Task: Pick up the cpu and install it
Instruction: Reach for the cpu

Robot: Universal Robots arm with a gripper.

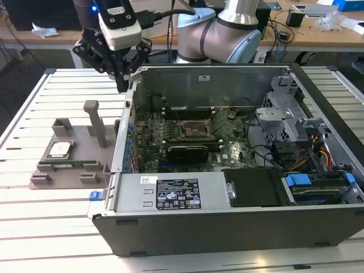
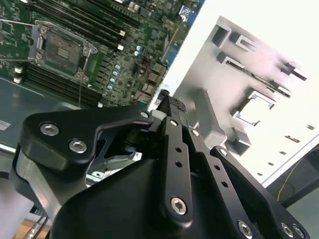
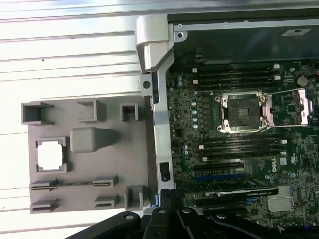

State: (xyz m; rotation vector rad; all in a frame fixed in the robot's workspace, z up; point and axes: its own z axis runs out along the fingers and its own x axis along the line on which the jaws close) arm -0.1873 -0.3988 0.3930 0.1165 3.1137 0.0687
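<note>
Exterior view — pincer (image 1: 123, 85) closed, empty — cpu (image 1: 60, 149) on grey fixture (image 1: 85, 149).

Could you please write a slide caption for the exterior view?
End effector hovers at the edge of the computer case while the cpu sits in its grey fixture at the exterior view's left.

Open PC case (image 1: 227, 233) was laid on slatted worktop (image 1: 45, 227); grey holder tray (image 1: 85, 149) w/ green RAM stick (image 1: 65, 166) was set beside it.
</note>
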